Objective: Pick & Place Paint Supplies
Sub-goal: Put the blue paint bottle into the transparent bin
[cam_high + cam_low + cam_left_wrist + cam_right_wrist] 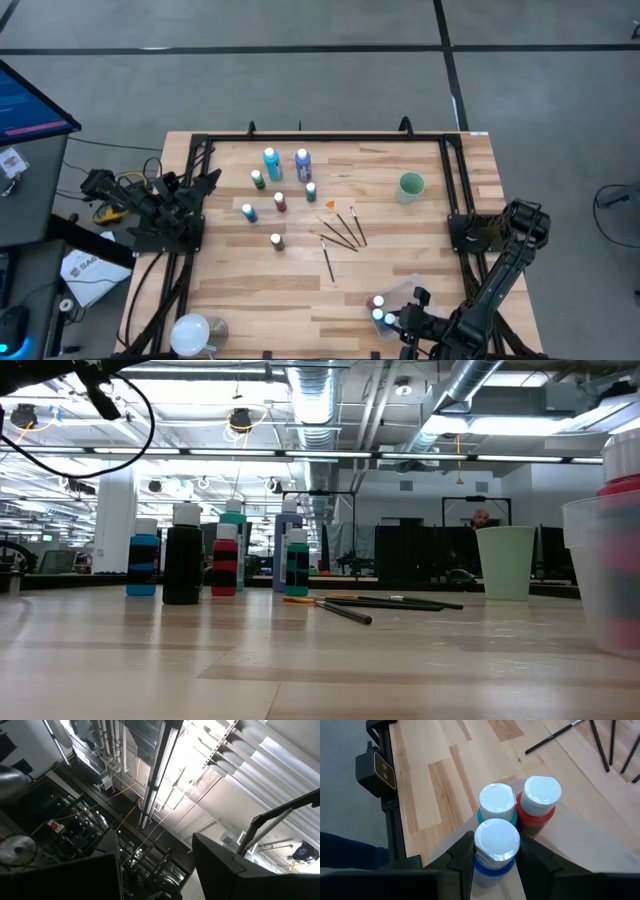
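Note:
Several small white-capped paint bottles (280, 190) stand upright on the table's left middle, and dark paintbrushes (340, 232) lie flat beside them. A clear tub (405, 295) near the front right holds a teal bottle (496, 802) and a red bottle (538, 800). Over the tub, my right gripper (495, 857) is shut on a blue bottle (495, 845). At the table's left edge my left gripper (157, 870) points up at the ceiling, open with nothing between its fingers. My right gripper pinches the blue bottle between its two fingers, on opposite sides of the body just under the white cap (476, 862). The fingers slant down from the table's near right. The bottle stands upright beside the teal and red ones; whether its base rests in the tub is hidden.
A pale green cup (411, 186) stands upright at the far right. A black frame (455, 170) runs along the table's far, left and right sides. A white round object (192, 332) sits at the near left corner. Bare wood lies between the brushes and the tub.

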Robot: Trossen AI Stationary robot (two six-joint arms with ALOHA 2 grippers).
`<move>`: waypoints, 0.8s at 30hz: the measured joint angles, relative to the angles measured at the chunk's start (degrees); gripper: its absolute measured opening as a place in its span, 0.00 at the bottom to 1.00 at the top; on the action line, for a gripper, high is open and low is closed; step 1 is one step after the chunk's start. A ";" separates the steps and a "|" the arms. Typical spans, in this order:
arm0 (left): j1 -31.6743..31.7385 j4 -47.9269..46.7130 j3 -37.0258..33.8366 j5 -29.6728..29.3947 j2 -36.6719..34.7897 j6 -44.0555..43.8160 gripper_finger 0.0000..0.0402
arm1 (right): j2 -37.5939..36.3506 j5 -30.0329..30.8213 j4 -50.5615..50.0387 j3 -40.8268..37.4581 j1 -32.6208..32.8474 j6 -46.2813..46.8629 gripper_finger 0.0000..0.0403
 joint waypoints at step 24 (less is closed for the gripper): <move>0.00 -0.01 0.01 -0.36 0.00 0.00 0.33 | 0.00 -0.08 1.17 -1.57 -0.01 0.08 0.31</move>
